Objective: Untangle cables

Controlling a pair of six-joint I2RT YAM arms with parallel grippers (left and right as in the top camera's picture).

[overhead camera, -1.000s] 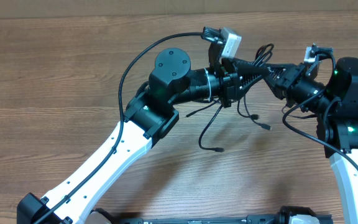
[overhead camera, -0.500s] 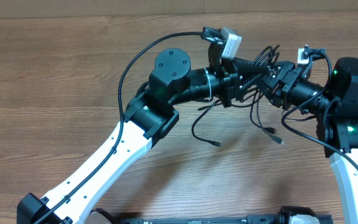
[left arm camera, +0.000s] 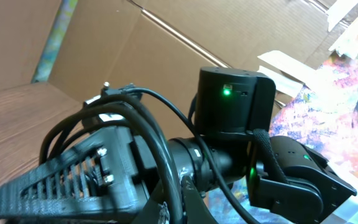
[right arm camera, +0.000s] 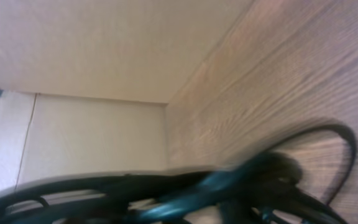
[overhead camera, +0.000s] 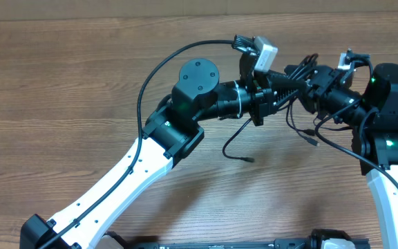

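The cables (overhead camera: pixel 297 70), thin black cords, hang bunched in the air between my two grippers. One loose end trails down to a small plug tip (overhead camera: pixel 248 160) and another to a plug tip (overhead camera: pixel 314 140). My left gripper (overhead camera: pixel 289 84) points right and is shut on the cables (left arm camera: pixel 160 134), which loop in front of my right gripper in the left wrist view. My right gripper (overhead camera: pixel 309 87) meets the bunch from the right; its ribbed finger (left arm camera: pixel 55 183) lies beside the cords. The right wrist view is blurred, with dark cables (right arm camera: pixel 229 180) across the bottom, and the jaw gap does not show.
The wooden table (overhead camera: pixel 61 97) lies under both arms. A thick black arm cable (overhead camera: pixel 159 69) arcs over the left arm. Cardboard walls (left arm camera: pixel 166 43) stand behind the table. The right arm's base (overhead camera: pixel 392 145) stands at the right edge.
The left arm has shifted right with the bunch. The hanging ends have swung right and drawn up. The right gripper has opened partway at the bunch.
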